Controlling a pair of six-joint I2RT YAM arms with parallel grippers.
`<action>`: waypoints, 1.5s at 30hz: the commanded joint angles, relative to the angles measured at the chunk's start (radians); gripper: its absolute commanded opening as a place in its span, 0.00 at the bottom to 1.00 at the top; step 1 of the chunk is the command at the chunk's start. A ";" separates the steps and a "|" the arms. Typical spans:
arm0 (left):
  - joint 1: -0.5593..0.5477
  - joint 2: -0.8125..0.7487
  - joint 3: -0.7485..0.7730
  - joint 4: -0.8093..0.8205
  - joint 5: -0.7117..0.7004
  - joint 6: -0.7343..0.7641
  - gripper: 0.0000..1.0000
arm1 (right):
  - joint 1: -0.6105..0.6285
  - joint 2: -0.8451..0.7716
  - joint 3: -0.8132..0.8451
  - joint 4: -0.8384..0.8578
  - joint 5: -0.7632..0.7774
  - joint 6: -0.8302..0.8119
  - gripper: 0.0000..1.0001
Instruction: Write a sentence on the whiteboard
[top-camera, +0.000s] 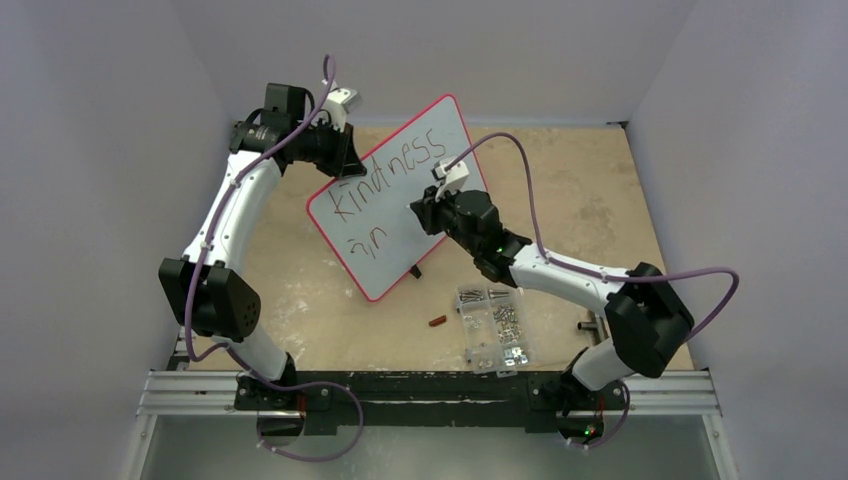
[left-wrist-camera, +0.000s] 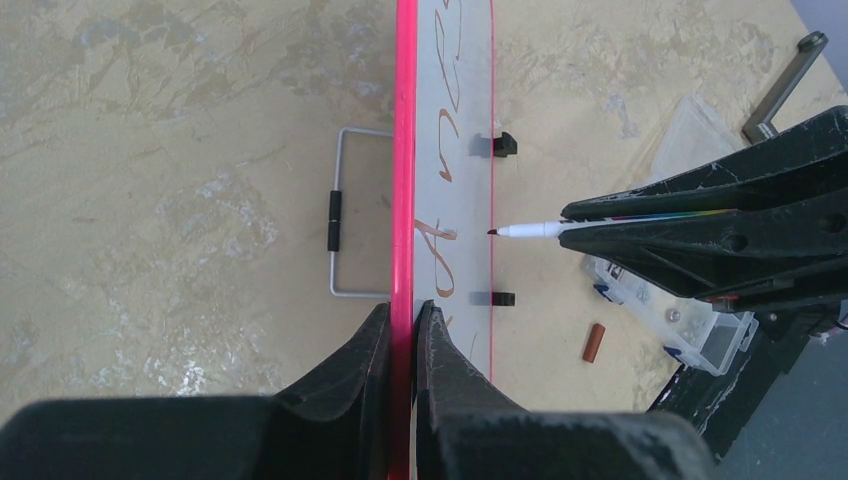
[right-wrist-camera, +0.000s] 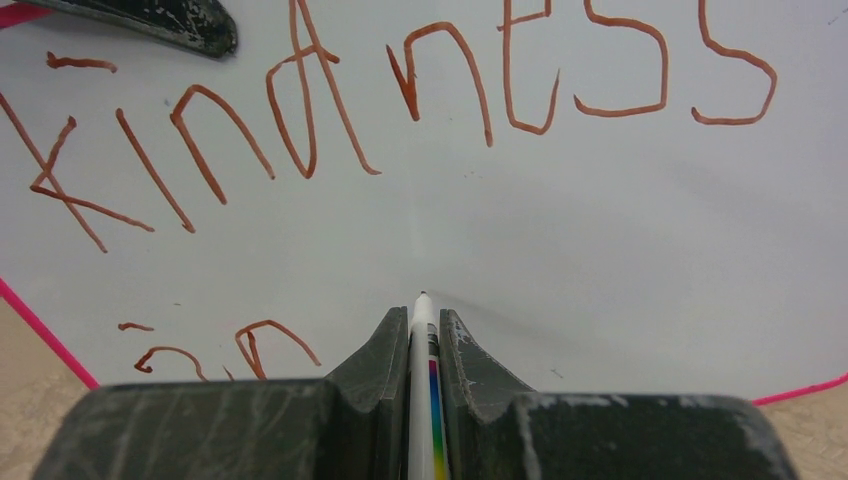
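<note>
Whiteboard (top-camera: 400, 235), flat white, pink-rimmed, on mottled tan tabletop (top-camera: 580, 200); left gripper (left-wrist-camera: 403, 310) clenches its 11 o'clock rim, right gripper (right-wrist-camera: 424, 320) grasps slim white marker (left-wrist-camera: 530, 230).

The right gripper (right-wrist-camera: 424, 335) clamps a white marker (right-wrist-camera: 421, 400), tip at the whiteboard (right-wrist-camera: 620, 230) beneath the sentence's (right-wrist-camera: 339, 86) "kindness" ("in" sits lower left).

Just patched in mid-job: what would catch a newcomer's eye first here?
The large white whiteboard with a red-pink rim stands propped up mid-table, rim pinched by the left end effector. Reddish-brown handwritten words on it read "kindness" and "in". The right end effector clamps a white rainbow-striped marker pen, tip aimed at the blank area below "kindness".
</note>
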 joint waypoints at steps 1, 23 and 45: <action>-0.010 0.010 0.016 -0.059 -0.093 0.049 0.00 | 0.002 0.009 0.067 0.076 -0.046 -0.005 0.00; -0.010 0.012 0.017 -0.058 -0.099 0.051 0.00 | 0.002 0.067 0.043 0.171 -0.129 0.004 0.00; -0.010 0.010 0.018 -0.059 -0.095 0.051 0.00 | -0.018 0.064 0.066 0.112 -0.038 0.008 0.00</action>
